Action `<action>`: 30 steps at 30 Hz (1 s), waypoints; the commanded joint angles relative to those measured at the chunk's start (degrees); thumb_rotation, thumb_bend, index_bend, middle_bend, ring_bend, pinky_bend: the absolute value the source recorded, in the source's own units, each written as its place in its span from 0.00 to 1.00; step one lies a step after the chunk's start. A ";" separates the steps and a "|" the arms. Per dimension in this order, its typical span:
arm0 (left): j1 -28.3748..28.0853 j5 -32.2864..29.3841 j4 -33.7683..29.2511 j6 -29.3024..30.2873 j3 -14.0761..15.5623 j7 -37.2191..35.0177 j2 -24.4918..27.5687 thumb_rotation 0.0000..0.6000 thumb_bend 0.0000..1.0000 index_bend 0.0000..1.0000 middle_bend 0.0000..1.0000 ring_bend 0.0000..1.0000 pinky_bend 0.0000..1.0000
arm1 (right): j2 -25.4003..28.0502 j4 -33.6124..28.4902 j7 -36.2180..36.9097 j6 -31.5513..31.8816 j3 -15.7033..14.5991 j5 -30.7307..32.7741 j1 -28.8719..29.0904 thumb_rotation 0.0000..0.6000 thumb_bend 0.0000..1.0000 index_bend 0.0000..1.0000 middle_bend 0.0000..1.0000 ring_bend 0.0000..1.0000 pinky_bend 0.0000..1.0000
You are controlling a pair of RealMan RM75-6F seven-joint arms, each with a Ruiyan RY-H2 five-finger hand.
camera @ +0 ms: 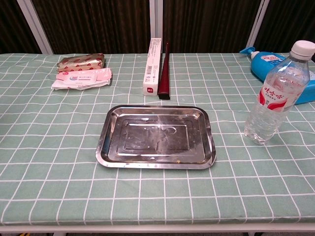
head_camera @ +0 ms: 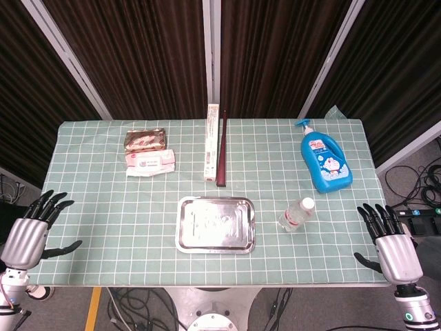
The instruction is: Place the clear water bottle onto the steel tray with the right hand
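In the head view the tray lies near the table's front edge, and the bottle stands upright just right of it, apart from it, on the checked cloth. The right hand hovers at the table's right front corner, fingers spread and holding nothing, well clear of the bottle; its wrist is cut off by the frame bottom. The left hand sits off the left edge, fingers likewise apart and empty. Farther back lie a blue pump bottle, a long box with a dark red strip beside it, and two packets. In the chest view neither hand shows; the bottle stands right of the empty tray, and the pump bottle is partly hidden behind it and cut off at the right edge.
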 commanded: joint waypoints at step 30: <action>-0.38 -0.03 1.46 -0.79 0.19 -1.16 -1.29 0.78 0.09 0.26 0.23 0.10 0.18 | -2.24 3.62 71.42 -17.01 0.93 8.27 5.90 1.00 0.00 0.00 0.13 0.00 0.00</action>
